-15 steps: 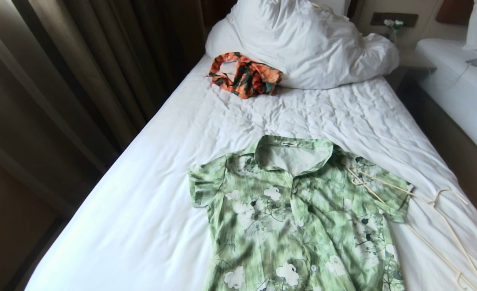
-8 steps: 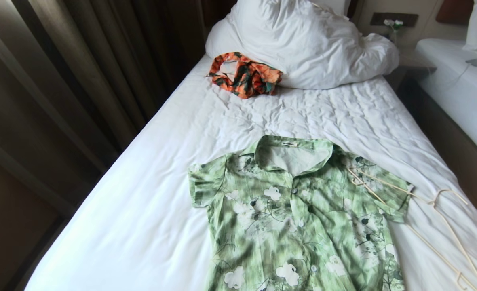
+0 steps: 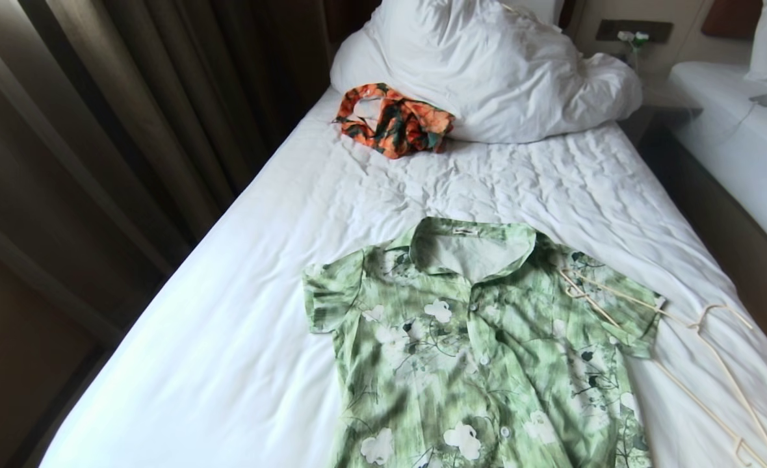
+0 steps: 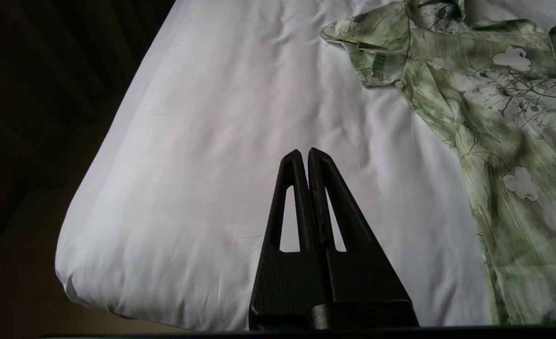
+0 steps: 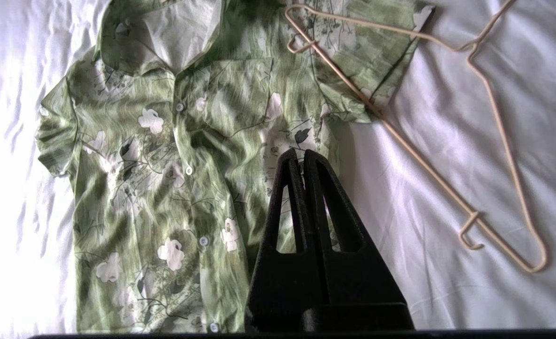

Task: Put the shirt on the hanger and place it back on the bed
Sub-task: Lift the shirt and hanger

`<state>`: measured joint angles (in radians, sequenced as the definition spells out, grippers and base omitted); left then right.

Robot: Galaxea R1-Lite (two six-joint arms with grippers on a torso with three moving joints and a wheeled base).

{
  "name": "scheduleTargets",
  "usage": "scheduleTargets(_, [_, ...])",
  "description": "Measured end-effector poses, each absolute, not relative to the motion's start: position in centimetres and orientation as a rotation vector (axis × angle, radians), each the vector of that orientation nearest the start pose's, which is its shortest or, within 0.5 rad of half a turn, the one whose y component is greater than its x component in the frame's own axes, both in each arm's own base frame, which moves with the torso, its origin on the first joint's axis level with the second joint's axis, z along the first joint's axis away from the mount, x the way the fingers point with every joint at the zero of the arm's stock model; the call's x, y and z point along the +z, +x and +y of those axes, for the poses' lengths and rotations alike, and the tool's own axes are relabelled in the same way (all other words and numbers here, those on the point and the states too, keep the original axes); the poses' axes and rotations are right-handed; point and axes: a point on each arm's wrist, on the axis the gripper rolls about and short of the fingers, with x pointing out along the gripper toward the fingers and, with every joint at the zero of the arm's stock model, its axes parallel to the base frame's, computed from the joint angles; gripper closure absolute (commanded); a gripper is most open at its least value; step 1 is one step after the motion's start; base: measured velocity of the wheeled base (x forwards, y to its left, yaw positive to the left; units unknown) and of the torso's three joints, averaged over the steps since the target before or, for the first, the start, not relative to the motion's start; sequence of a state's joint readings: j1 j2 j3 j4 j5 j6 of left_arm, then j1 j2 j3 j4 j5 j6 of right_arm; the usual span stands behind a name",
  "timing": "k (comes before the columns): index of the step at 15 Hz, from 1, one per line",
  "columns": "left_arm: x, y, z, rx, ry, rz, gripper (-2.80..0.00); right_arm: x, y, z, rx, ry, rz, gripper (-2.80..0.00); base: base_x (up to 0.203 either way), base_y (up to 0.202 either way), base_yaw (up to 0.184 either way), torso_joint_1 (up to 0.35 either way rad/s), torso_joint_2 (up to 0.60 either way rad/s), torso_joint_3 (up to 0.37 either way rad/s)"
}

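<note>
Right claw (image 5: 302, 151) closed over shirt (image 5: 165, 155), hanger (image 5: 447, 132) beside

Green floral shirt (image 3: 481, 351) spread flat, buttoned, on white bed (image 3: 240, 325). Cream wire hanger (image 3: 695, 364) partly over right sleeve, otherwise on sheet. Orange patterned garment (image 3: 393, 120) bunched against white pillow (image 3: 487, 65). Dark curtains (image 3: 97, 130) at left.

Honestly, you got no visible change in the head view over that last second. The shirt (image 3: 481, 351) didn't shift on the bed (image 3: 227, 325), and the hanger (image 3: 697, 323) at its 4 o'clock, one corner over the sleeve, didn't budge either. Framing held too.
</note>
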<state>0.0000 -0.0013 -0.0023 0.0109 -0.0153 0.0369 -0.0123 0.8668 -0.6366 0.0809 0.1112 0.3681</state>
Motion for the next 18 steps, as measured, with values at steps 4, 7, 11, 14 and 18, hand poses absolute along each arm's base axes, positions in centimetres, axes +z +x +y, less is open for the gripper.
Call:
scheduleTargets(4, [7.5, -2.3, 0.0, -0.015, 0.037, 0.007, 0.0, 22.0, 16.6, -0.7, 0.025, 0.53, 0.537, 0.0, 0.0, 0.0, 0.0, 0.0, 0.0, 0.0])
scheduleTargets(7, [7.5, -2.3, 0.0, -0.015, 0.037, 0.007, 0.0, 19.3, 21.3, -3.2, -0.005, 0.625, 0.639, 0.0, 0.0, 0.0, 0.0, 0.0, 0.0, 0.0])
scheduleTargets(11, [7.5, -2.3, 0.0, -0.015, 0.036, 0.007, 0.0, 15.2, 24.4, -7.6, -0.059, 0.678, 0.732, 0.0, 0.0, 0.0, 0.0, 0.0, 0.0, 0.0])
scheduleTargets(14, [7.5, -2.3, 0.0, -0.015, 0.037, 0.007, 0.0, 13.1, 24.7, -10.3, -0.107, 0.673, 0.774, 0.0, 0.0, 0.0, 0.0, 0.0, 0.0, 0.0])
scheduleTargets(18, [7.5, -2.3, 0.0, -0.016, 0.037, 0.006, 0.0, 12.0, 24.5, -14.0, 0.014, 0.78, 0.761, 0.0, 0.0, 0.0, 0.0, 0.0, 0.0, 0.0])
